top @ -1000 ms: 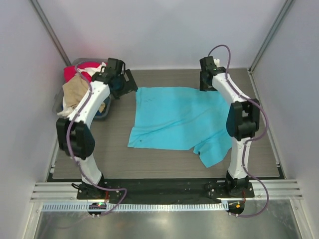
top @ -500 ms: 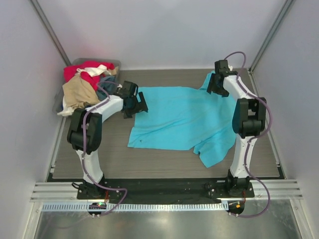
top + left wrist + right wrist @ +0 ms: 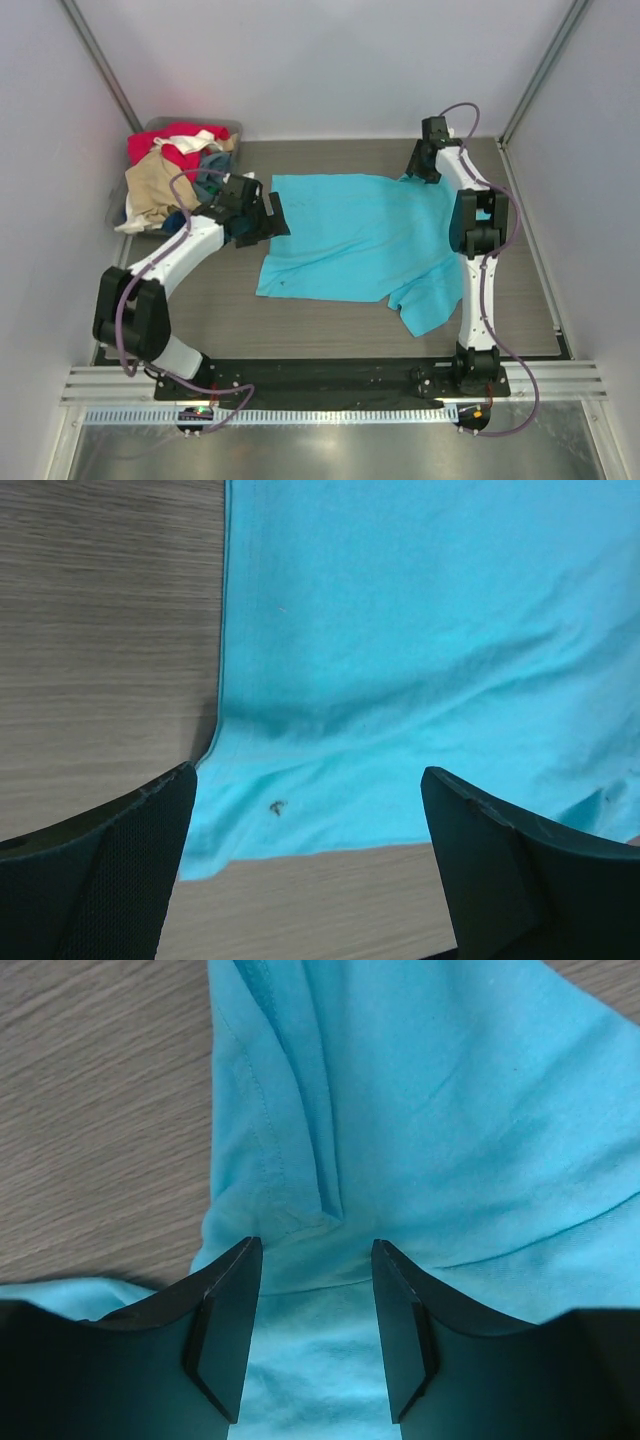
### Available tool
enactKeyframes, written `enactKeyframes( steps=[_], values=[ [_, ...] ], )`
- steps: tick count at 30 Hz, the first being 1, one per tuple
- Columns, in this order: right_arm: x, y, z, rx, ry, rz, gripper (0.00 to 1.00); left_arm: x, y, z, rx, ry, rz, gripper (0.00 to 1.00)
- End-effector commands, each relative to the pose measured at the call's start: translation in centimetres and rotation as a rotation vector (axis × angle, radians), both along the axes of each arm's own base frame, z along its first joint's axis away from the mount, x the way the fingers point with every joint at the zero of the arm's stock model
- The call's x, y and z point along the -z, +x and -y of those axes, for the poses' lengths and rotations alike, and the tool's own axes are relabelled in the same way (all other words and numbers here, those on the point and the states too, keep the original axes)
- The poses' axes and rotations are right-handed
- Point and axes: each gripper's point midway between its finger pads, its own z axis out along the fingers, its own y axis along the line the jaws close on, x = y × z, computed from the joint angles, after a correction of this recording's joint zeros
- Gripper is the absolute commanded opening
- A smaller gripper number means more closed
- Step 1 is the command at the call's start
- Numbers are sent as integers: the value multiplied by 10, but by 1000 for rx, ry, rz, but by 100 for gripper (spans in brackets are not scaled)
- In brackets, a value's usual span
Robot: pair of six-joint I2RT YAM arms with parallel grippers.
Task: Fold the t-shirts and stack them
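Note:
A bright turquoise t-shirt [image 3: 360, 240] lies spread flat on the wooden table. My left gripper [image 3: 266, 218] hovers at its left edge with the jaws wide open. In the left wrist view the left gripper [image 3: 308, 780] frames a shirt corner [image 3: 300, 820] with a small dark speck. My right gripper [image 3: 421, 165] is at the shirt's far right corner. In the right wrist view the right gripper [image 3: 315, 1250] is open above a bunched sleeve fold [image 3: 300, 1190]. Red [image 3: 160, 145], tan [image 3: 150, 190] and dark blue-grey [image 3: 212, 162] shirts are piled at the far left.
A clear grey plastic bin [image 3: 232, 126] holds the shirt pile in the far left corner, with cream cloth [image 3: 128, 226] hanging over its near side. White walls close in the table on three sides. A metal rail [image 3: 320, 380] runs along the near edge.
My left arm has swung from the bin down to the turquoise shirt's left edge. My right gripper has shifted slightly around the shirt's far right corner.

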Motion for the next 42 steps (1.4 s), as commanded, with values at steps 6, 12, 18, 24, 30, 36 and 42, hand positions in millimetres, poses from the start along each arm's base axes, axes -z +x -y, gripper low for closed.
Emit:
enactKeyframes(
  steps=[6,12,18,24,30,36,42],
  values=[
    [-8,26,3,-3,30,77,49,-43,-69,-38,57,83,49,94],
    [1,26,-1,-17,48,62,34,-56,-103,-63,50,127,113,94],
    [5,28,-7,-17,84,65,13,-63,-109,-64,55,105,181,93],
    [-25,40,-29,-47,142,134,7,-57,-108,-62,62,104,159,92],
    [-63,57,-81,-128,156,239,16,-60,-108,-65,49,111,180,92],
    [-68,80,-123,-176,255,352,48,-62,-108,-66,47,111,188,92],
    [-79,88,-151,-280,381,420,61,-63,-107,-68,41,116,191,92]
  ],
)
